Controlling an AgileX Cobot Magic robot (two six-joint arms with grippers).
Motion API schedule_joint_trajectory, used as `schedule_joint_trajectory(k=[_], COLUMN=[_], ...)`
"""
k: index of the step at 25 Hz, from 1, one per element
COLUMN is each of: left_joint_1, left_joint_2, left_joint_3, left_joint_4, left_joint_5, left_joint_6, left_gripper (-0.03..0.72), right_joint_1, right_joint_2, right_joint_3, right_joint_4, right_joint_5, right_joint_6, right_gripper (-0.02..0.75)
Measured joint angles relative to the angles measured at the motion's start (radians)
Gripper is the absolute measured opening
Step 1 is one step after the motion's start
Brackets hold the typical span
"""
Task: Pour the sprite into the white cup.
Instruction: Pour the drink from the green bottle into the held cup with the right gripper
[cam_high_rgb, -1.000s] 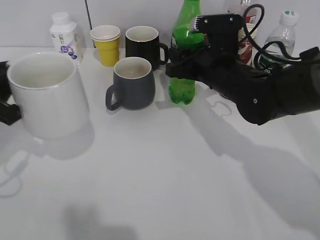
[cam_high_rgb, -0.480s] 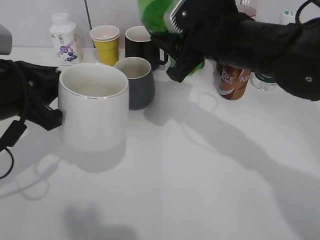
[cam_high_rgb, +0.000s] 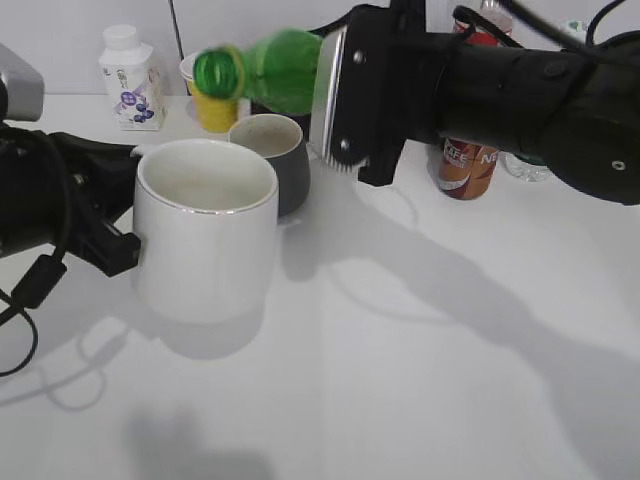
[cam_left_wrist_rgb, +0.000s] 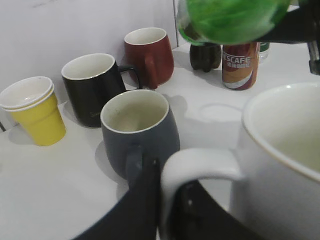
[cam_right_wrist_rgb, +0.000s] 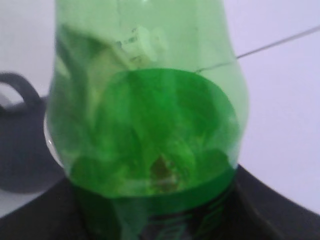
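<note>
Exterior view: right end effector (cam_high_rgb: 345, 100) holds sprite (cam_high_rgb: 262, 70) tipped.

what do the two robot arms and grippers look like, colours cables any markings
Both arms are matte black. The right arm is bulky with rounded housings, black cables looping over it, a small pale dot on its side, and a silver-grey ridged plate at the right gripper. The left arm is black too, with a grey block on top and thin black cable hanging below; the left gripper has dark, smooth fingers.
</note>
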Motion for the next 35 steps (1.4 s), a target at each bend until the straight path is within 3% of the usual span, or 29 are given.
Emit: schedule_joint_trajectory(k=[6, 20, 35], left_joint_1=[0.0, 0.0, 0.0], left_joint_2=[0.0, 0.0, 0.0], left_joint_3=[0.0, 0.0, 0.0], left_joint_4=[-0.002, -0.002, -0.002], left_joint_5=[-0.001, -0.001, 0.0], left_joint_6=[-0.001, -0.001, -0.001], left_gripper=[0.041, 0.041, 0.041], right_joint_1=[0.0, 0.0, 0.0], right_joint_2=[0.0, -0.001, -0.001], right_joint_3=[0.0, 0.0, 0.0], right_joint_4=[0.0, -0.003, -0.008], right_joint_5=[-0.011, -0.06, -0.078], right_joint_6=[-0.176, -0.387, -0.449], right_gripper=[0.407, 0.407, 0.407])
